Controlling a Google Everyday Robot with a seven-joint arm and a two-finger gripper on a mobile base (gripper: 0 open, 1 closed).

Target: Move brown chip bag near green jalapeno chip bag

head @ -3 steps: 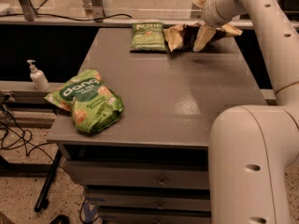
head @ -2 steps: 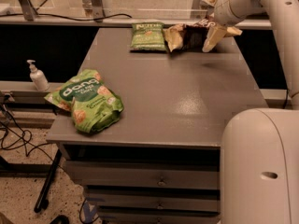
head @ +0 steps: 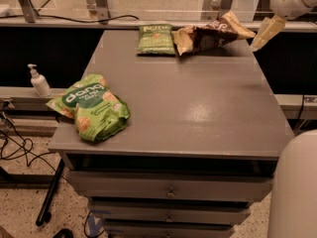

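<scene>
grey table (head: 188, 108). at its far edge lies brown chip bag (head: 210, 36), just beside green jalapeno chip bag (head: 155, 39). larger green bag (head: 91, 105) overhangs the near left corner. gripper (head: 261, 33) hangs beyond the far right corner.

the gripper (head: 258, 17), up at the far right beyond the table's back corner, has smooth, matt cream plastic fingers (head: 263, 32) spread apart. the brown chip bag (head: 210, 36) is crinkled film with a dull sheen. the green jalapeno chip bag (head: 155, 39) is flatter, matt film. the green dang chip bag (head: 91, 108) is glossy wrinkled plastic. the grey table (head: 198, 108) top looks smooth and painted, softly reflective. the pump bottle (head: 38, 82) is pale plastic.
</scene>
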